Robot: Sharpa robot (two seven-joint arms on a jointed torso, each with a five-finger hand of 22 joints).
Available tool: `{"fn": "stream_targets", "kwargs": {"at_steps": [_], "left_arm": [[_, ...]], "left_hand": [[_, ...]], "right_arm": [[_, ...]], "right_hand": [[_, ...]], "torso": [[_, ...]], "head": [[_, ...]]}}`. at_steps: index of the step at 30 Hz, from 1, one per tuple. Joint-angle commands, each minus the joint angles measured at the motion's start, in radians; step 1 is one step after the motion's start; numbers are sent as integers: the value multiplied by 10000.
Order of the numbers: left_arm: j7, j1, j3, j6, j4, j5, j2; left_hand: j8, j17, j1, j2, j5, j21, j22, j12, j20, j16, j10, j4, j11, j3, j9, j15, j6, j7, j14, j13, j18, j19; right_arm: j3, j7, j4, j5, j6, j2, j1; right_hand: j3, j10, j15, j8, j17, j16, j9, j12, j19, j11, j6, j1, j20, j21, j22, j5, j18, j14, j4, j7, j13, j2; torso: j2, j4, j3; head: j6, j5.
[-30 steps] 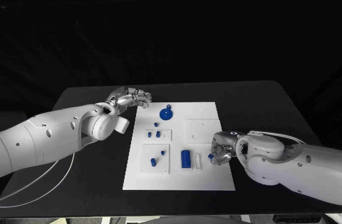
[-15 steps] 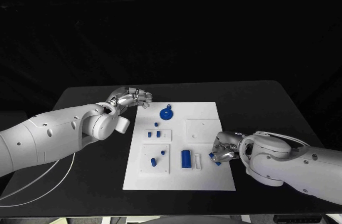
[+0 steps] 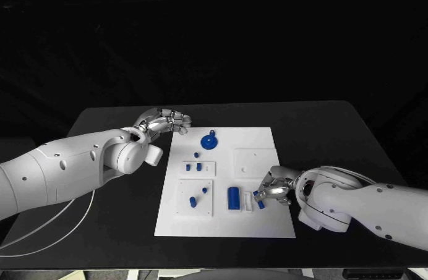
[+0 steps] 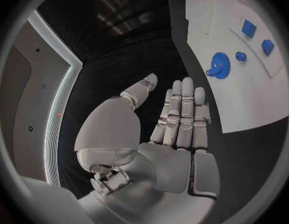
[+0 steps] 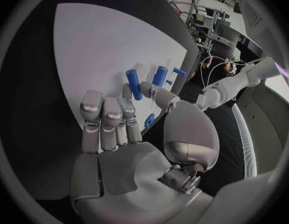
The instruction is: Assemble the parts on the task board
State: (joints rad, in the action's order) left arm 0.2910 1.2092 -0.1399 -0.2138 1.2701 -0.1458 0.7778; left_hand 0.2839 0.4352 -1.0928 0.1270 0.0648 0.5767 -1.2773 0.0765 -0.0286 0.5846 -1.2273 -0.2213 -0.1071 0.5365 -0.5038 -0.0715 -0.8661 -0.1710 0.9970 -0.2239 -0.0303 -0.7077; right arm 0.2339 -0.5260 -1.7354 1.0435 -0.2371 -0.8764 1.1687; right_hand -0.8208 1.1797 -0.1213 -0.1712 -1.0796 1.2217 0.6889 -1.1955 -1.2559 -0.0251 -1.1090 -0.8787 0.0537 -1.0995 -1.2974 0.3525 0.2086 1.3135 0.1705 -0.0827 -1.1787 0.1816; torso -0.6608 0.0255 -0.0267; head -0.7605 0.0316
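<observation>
The white task board [image 3: 258,221] lies mid-table. On it are a blue gear [image 3: 208,143], two small blue pegs [image 3: 192,167], a blue cylinder [image 3: 232,197] and two small blue pieces [image 3: 196,197]. My right hand [image 3: 274,190] hovers over the board's right half and pinches a small blue peg [image 3: 260,199] at its fingertips, just right of the cylinder. The right wrist view shows that peg [image 5: 134,77] between thumb and finger, with the cylinder [image 5: 159,75] beyond. My left hand [image 3: 166,120] hangs off the board's far left corner, holding nothing. In the left wrist view its fingers [image 4: 182,114] lie straight near the gear [image 4: 219,64].
The black table [image 3: 339,131] has bare surface on both sides of the board. A white cable [image 3: 54,227] trails under my left arm near the front left. A raised white square plate [image 3: 252,162] sits on the board's right half.
My right hand has moved a little left and toward me with the blue peg, closer to the blue cylinder. The left hand has stayed put.
</observation>
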Motion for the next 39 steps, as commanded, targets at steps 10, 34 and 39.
{"fn": "stream_targets", "kwargs": {"at_steps": [10,34,39], "left_arm": [[57,7,6,169,47,-31,5],[36,7,6,200,46,-31,20],[36,7,6,207,46,-31,18]], "left_hand": [[9,24,66,-15,-30,-73,-18,-21,19,-71,-3,24,13,-10,17,-10,77,15,94,-2,-69,-75],[10,49,75,-16,-32,-83,-29,-24,19,-90,-2,28,12,-17,18,-11,80,14,95,-1,-66,-78],[11,55,77,-18,-31,-86,-32,-24,19,-95,-1,29,12,-18,18,-11,79,14,95,-1,-65,-78]], "right_arm": [[6,-41,79,-1392,-34,214,2],[21,-130,386,-1373,359,583,-17],[21,-97,402,-1370,283,593,-19]], "right_hand": [[202,6,-94,-41,-2,-61,-52,34,10,-37,-41,169,81,-7,18,77,532,-1,4,17,7,2],[483,-58,-104,-98,-20,-96,-168,93,57,-44,-27,346,123,25,41,-693,532,-24,-182,23,-7,151],[531,-53,-105,-112,-24,-99,-180,90,62,-46,-33,367,126,25,41,-785,532,-28,-214,25,-18,162]], "torso": [[-3,12,-6],[-4,9,-8],[-3,12,-4]], "head": [[1,38],[-24,100],[-26,112]]}}
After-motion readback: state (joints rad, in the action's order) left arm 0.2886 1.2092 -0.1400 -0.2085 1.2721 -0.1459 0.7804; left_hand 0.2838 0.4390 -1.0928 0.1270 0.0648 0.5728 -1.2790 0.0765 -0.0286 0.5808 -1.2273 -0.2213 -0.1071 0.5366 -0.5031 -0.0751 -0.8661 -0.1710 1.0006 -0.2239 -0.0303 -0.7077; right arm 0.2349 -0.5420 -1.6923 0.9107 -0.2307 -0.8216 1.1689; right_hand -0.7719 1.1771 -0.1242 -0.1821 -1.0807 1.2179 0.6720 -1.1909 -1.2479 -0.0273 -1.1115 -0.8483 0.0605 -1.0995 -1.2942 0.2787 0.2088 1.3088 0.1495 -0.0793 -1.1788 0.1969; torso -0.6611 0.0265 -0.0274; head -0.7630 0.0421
